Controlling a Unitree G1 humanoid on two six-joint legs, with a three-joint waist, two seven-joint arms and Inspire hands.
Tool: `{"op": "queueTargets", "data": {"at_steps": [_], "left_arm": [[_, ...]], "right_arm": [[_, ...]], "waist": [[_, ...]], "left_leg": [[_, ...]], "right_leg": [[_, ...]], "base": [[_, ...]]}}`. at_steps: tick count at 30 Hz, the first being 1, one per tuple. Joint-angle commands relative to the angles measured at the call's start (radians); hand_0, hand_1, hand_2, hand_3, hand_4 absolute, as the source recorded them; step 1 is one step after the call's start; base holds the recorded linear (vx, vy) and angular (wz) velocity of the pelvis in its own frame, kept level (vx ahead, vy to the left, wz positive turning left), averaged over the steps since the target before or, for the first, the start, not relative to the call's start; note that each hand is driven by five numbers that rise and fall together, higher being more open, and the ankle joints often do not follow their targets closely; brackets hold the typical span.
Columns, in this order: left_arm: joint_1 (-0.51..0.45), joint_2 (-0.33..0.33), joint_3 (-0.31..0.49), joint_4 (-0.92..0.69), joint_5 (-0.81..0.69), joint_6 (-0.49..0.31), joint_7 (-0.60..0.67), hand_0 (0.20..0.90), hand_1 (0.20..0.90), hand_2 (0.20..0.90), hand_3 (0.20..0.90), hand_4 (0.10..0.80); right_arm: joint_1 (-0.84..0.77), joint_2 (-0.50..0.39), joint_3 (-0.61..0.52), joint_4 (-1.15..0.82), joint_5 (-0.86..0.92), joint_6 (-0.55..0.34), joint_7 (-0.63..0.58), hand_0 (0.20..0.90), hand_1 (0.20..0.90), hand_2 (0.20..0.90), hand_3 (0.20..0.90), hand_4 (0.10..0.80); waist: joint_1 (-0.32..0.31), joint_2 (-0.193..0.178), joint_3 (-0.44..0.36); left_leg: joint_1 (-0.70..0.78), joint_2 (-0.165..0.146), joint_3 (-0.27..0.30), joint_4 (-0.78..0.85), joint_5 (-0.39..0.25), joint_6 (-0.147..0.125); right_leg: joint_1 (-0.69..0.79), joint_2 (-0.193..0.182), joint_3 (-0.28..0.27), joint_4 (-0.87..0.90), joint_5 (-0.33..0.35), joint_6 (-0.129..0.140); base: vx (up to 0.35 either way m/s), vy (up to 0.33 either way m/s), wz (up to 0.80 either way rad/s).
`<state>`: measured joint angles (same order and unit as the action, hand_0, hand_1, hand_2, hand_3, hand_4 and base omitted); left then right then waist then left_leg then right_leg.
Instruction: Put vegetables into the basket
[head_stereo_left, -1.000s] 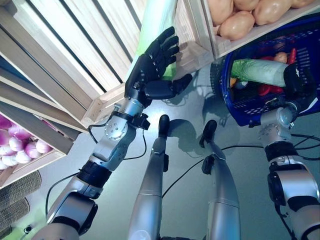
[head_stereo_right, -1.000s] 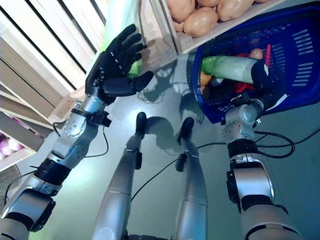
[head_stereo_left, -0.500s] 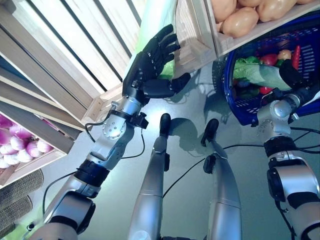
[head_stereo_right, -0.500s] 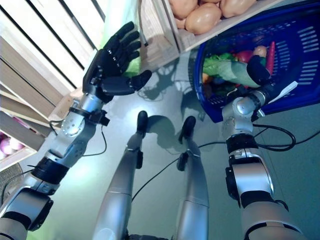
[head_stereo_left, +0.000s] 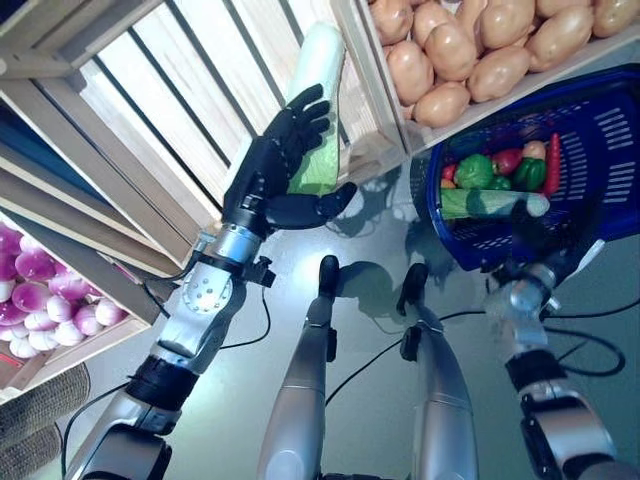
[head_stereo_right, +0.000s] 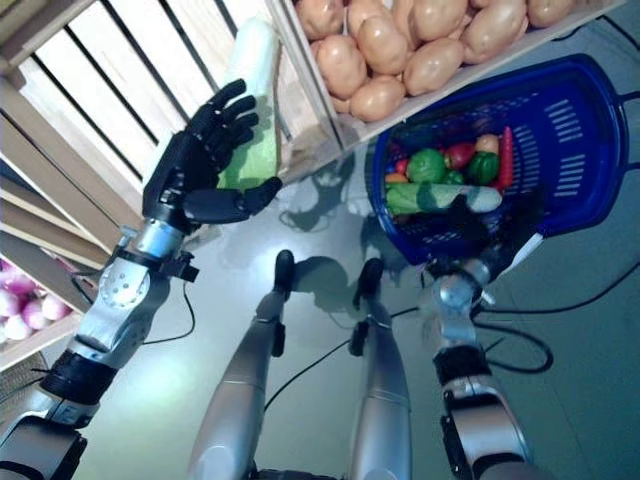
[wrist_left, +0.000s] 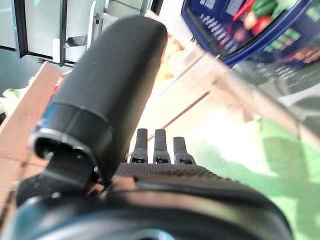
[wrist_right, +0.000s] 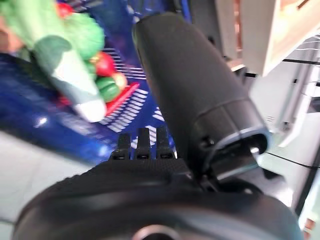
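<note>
The blue basket (head_stereo_left: 612, 140) stands on the grey floor beside the wooden stand. A long green and white vegetable (head_stereo_left: 490, 203) lies across it on top of green and red vegetables. My right hand (head_stereo_right: 468, 226) is at the basket's near rim, open and empty, its fingers straight in the right wrist view (wrist_right: 150, 200). The basket (wrist_right: 35, 125) and the long vegetable (wrist_right: 62, 72) lie past them. My left hand (head_stereo_left: 272, 178) is open at the front of a stand crate, its straight fingers lying against a long pale green vegetable (head_stereo_left: 318, 90). It also shows in the left wrist view (wrist_left: 150, 180).
The wooden stand (head_stereo_left: 150, 100) of slatted crates runs along the far side, with its corner just above the basket. The grey floor (head_stereo_left: 380, 220) lies between the stand and the basket. Woven mats (head_stereo_left: 30, 410) lie at the lower left.
My right hand has let go of the long green and white vegetable, which now lies in the basket, and has drawn back to the near rim. The camera has shifted. My left hand stays by the pale vegetable.
</note>
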<state>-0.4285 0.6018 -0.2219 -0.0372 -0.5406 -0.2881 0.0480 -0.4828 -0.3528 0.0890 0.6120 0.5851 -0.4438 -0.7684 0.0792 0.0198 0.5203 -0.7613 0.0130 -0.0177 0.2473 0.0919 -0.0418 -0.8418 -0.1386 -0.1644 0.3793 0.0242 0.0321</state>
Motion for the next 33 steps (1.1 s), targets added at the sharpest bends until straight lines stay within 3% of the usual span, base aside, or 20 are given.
{"op": "queueTargets", "data": {"at_steps": [1,6,12,17,22,24,27,33], "left_arm": [[0.000,-0.016,0.100,-0.174,0.044,-0.153,0.067,0.900,0.900,0.900,0.900,0.800],[0.024,-0.044,0.155,-0.193,0.132,-0.181,0.141,0.900,0.900,0.900,0.900,0.800],[-0.001,-0.036,0.146,-0.180,0.270,-0.123,0.210,0.900,0.900,0.900,0.900,0.800],[-0.025,0.067,0.136,-0.115,0.555,-0.003,0.272,0.900,0.900,0.900,0.900,0.800],[-0.089,0.248,0.101,-0.048,0.788,0.117,0.274,0.900,0.900,0.900,0.900,0.800],[-0.138,0.311,0.076,-0.028,0.772,0.177,0.258,0.900,0.900,0.900,0.900,0.800],[-0.175,0.341,0.061,-0.008,0.666,0.209,0.277,0.900,0.900,0.900,0.900,0.800],[-0.158,0.275,0.104,-0.002,0.460,0.158,0.338,0.900,0.900,0.900,0.900,0.800]], "right_arm": [[0.067,-0.064,0.001,-0.162,-0.143,-0.059,0.031,0.900,0.900,0.900,0.900,0.800],[0.145,-0.029,0.011,-0.177,-0.132,-0.071,0.048,0.900,0.900,0.900,0.900,0.800],[0.131,-0.013,0.037,-0.163,-0.138,-0.069,0.045,0.900,0.900,0.900,0.900,0.800],[0.136,-0.039,0.044,-0.164,-0.134,-0.060,0.059,0.900,0.900,0.900,0.900,0.800],[0.148,-0.101,0.037,-0.163,-0.095,-0.064,0.096,0.900,0.900,0.900,0.900,0.800],[0.151,-0.120,0.044,-0.164,-0.094,-0.066,0.107,0.900,0.900,0.900,0.900,0.800],[0.163,-0.132,0.046,-0.159,-0.086,-0.081,0.119,0.900,0.900,0.900,0.900,0.800],[0.165,-0.110,0.038,-0.164,-0.113,-0.082,0.109,0.900,0.900,0.900,0.900,0.800]], "waist": [[-0.021,0.061,0.000],[-0.020,0.059,0.000],[-0.013,0.054,0.000],[-0.017,0.059,0.000],[-0.034,0.075,0.000],[-0.045,0.080,0.000],[-0.052,0.082,0.000],[-0.049,0.082,0.000]], "left_leg": [[0.030,-0.043,0.001,0.007,-0.023,-0.009],[0.044,-0.042,0.005,-0.007,-0.020,-0.005],[0.047,-0.042,0.000,-0.006,-0.026,-0.005],[0.052,-0.036,0.009,-0.001,-0.026,-0.011],[0.047,-0.024,0.032,-0.003,-0.014,-0.020],[0.046,-0.017,0.043,-0.001,-0.013,-0.023],[0.051,-0.013,0.053,0.001,-0.020,-0.026],[0.038,-0.011,0.057,0.010,-0.018,-0.025]], "right_leg": [[0.117,0.021,0.008,-0.029,-0.015,0.043],[0.129,0.020,0.001,-0.028,-0.025,0.040],[0.136,0.015,-0.009,-0.021,-0.036,0.039],[0.137,0.014,-0.006,-0.007,-0.045,0.040],[0.130,0.011,0.000,-0.011,-0.043,0.040],[0.126,0.008,0.006,-0.010,-0.044,0.041],[0.130,0.003,0.010,-0.008,-0.052,0.044],[0.115,0.002,0.007,0.001,-0.050,0.040]], "base": [[0.023,0.023,-0.05],[0.008,0.004,-0.01],[0.007,-0.019,0.06],[0.000,0.019,0.00],[0.001,0.079,-0.02],[0.002,0.080,-0.02],[0.015,0.039,-0.04],[0.001,0.009,-0.03]]}}
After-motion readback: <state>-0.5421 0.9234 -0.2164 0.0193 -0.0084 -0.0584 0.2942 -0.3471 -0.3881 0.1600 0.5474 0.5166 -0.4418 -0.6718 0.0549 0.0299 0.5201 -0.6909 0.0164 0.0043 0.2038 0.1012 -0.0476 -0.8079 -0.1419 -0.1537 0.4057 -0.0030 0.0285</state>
